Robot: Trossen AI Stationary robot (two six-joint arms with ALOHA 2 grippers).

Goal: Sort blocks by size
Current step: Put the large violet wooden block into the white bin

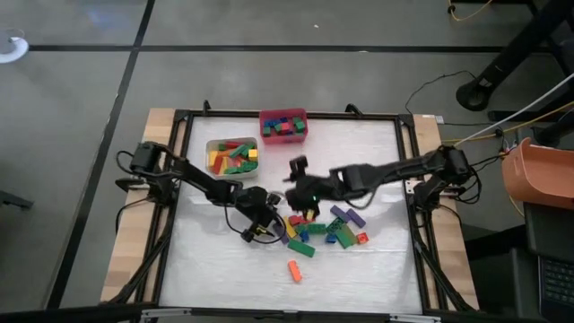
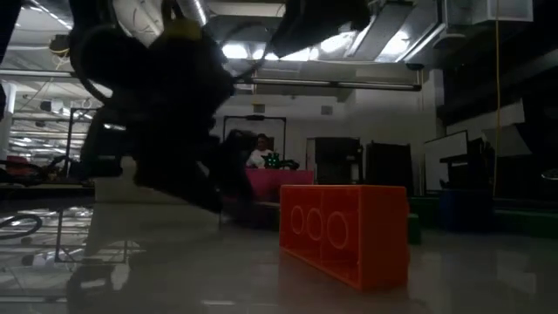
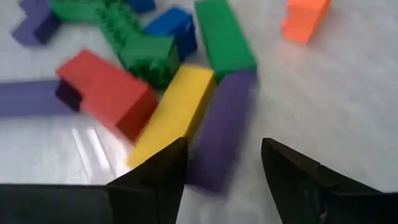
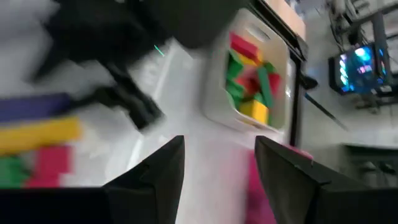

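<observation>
I am holding my left hand [image 1: 263, 226], fingers apart and empty, just over the edge of the blocks [image 1: 321, 229] piled mid-desk, a purple bar [image 3: 221, 134] lying between its fingertips. My right hand [image 1: 299, 184], fingers also apart, is hovering just behind the pile.

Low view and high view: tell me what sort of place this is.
Probably a robotics lab or workshop: exposed ceiling ducts overhead, cables trailing across a bare floor, and a framed table for sorting blocks.
</observation>
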